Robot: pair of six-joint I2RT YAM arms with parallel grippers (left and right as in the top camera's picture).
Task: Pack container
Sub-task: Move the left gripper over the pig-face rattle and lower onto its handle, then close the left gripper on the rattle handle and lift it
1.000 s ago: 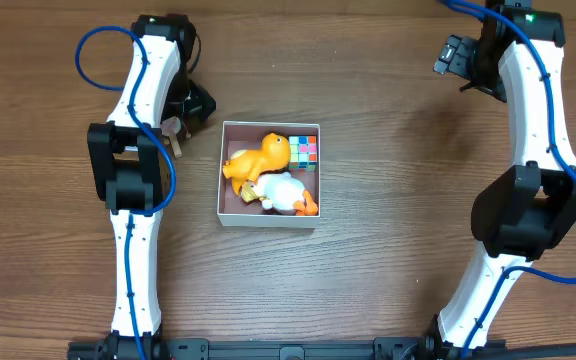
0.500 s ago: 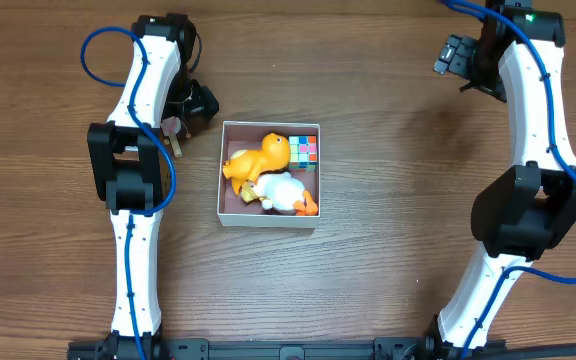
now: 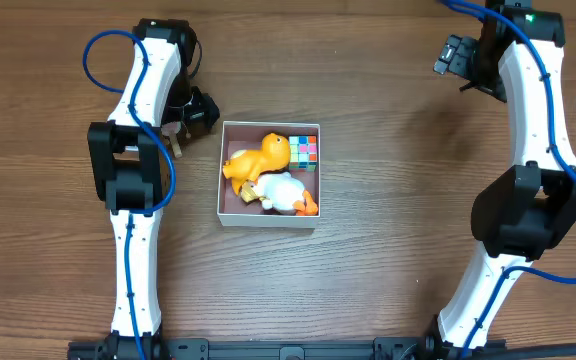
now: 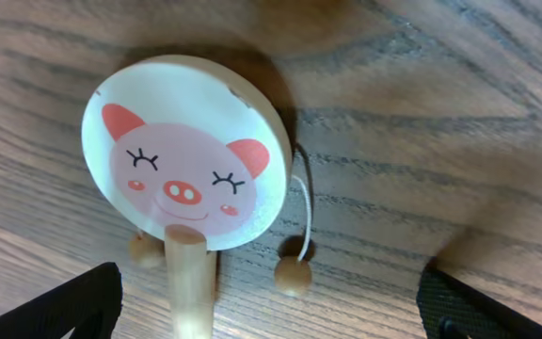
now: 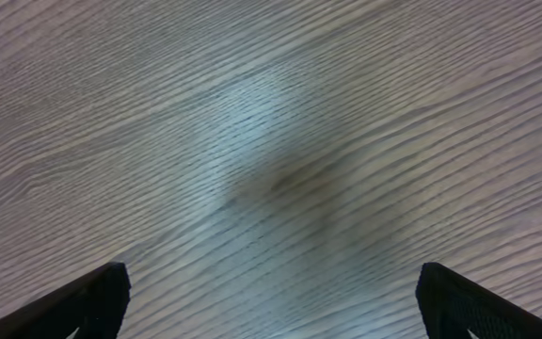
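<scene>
Left arm [image 3: 146,85] is the one to watch here: its jaws hang released and spread wide over a little pig-faced rattle drum [image 4: 184,151] lying flat on the wood surface [image 3: 388,200], nothing gripped. From the left wrist, the round disc sits ahead of the jaws and the wooden handle [image 4: 188,287] runs straight back toward them. That puts its long axis across the line the jaws would close on, which looks like a friendly set-up for a pinch. The handle sits off centre, though, nearer the dark fingertip [image 4: 69,303] on the left of that view than the one opposite, so I'd expect a small sideways shift before any squeeze. Two beads on strings flank the handle, one [image 4: 293,273] on the wider side and one [image 4: 144,249] tucked against the disc's edge, and either could snag. The box [image 3: 266,221] lies just beside the left jaws and well apart from the right ones, so the left arm is plainly the nearer. Inside it an orange duck [image 3: 258,157] and a white duck [image 3: 286,192] lie touching, with a colourful cube [image 3: 305,150] in the corner past them. Little bare floor shows, so the rattle will likely have to rest on top. The right arm [image 3: 533,100] is parked far off, its jaws released too, with bare wood between its fingertips [image 5: 83,306].
</scene>
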